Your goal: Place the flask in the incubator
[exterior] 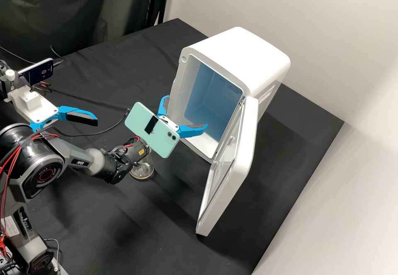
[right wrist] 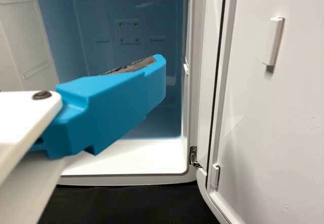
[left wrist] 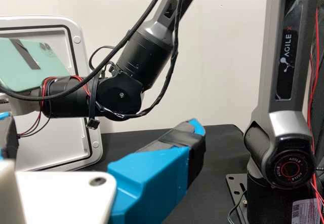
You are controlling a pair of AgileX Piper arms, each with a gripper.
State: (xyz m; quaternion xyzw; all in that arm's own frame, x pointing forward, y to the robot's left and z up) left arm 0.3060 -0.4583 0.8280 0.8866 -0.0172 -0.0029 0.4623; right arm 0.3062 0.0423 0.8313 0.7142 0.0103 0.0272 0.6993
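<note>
The right gripper (exterior: 186, 112) hangs at the mouth of the incubator (exterior: 248, 59), its fingers spread and holding nothing. The door (exterior: 232, 171) stands open. The flask (exterior: 143, 170) stands on the bench (exterior: 124, 225) under this arm's wrist, left of the incubator. The left gripper (exterior: 68, 119), at the far left, is spread too, empty.

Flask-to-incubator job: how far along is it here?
Done: the incubator door stands open. In hand: nothing; the right claw hangs open and empty at the opening. Still to do: the flask sits on the bench, ungrasped; pickup and placement remain.
</note>
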